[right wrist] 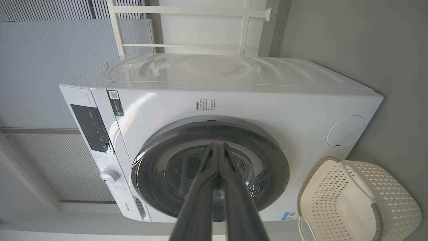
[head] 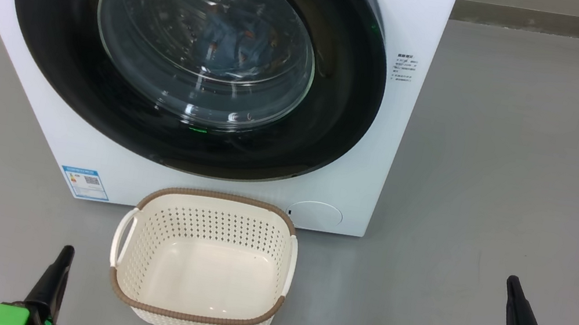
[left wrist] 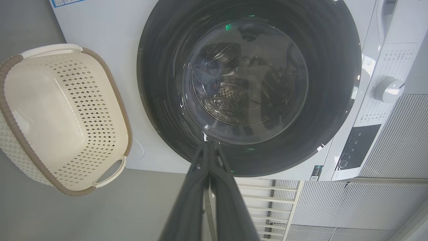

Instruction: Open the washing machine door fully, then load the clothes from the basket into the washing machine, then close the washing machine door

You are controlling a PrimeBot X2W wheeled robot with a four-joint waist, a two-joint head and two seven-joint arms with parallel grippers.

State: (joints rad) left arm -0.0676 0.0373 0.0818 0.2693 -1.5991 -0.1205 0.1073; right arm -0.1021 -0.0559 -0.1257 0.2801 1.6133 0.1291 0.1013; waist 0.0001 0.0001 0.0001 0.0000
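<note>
Presently, the washing machine door (head: 164,65) is shut, the clothes (head: 239,42) seen behind its glass; the basket (head: 208,224) is set on the floor (head: 501,162) before it. The jaws of the left gripper (left wrist: 209,143) and right gripper (right wrist: 218,145) are closed.

basket (head: 208,225) — before washing machine (head: 346,192), empty

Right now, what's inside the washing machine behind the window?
Through the glass of the washing machine door, light blue clothes with orange spots lie in the steel drum. Its black ring and reflections hide the rest.
</note>
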